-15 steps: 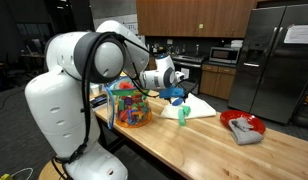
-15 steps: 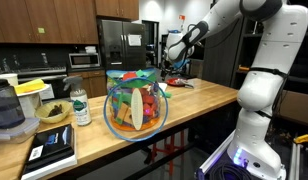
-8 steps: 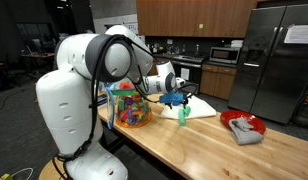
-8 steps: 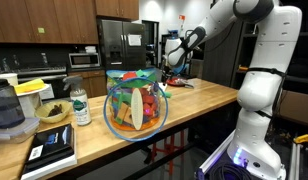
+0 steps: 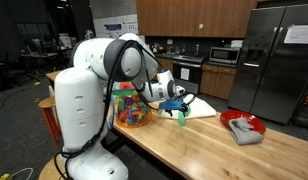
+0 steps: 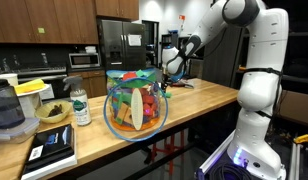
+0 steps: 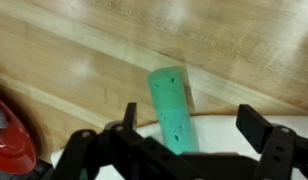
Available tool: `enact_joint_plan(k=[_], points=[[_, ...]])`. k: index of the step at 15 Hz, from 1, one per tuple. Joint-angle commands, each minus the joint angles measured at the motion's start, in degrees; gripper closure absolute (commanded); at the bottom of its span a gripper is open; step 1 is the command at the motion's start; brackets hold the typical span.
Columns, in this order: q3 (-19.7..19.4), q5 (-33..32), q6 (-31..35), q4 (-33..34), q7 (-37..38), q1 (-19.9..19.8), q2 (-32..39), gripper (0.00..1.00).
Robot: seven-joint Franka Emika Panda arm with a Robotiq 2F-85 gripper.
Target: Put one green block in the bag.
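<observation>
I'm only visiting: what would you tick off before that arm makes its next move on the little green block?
1. Gripper open: ok, fingers wide apart.
2. Green block between the fingers: ok, though off-centre in the wrist view.
3. Block gripped: not ok, nothing has closed on it yet.
4. Bag standing upright: ok.
5. Bag mouth open enough: cannot tell.
6. Red bowl out of the way: ok, it sits on the side away from the bag.

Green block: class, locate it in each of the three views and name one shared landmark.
In an exterior view: green block centre, just under the hand.
In an exterior view: cannot tell; too small, by the hand.
Wrist view: centre.
Landmark: wooden counter.
</observation>
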Motion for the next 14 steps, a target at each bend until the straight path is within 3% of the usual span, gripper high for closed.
enact_joint_plan(k=[1, 7, 14], points=[[-1.4, -0.1, 0.0, 0.5, 0.5, 1.4, 0.8, 0.0], [-1.6, -0.1, 0.0, 0.6, 0.6, 1.8, 1.5, 0.0], [-2.4, -0.8, 6.6, 1.3, 1.1, 1.9, 3.2, 0.0]])
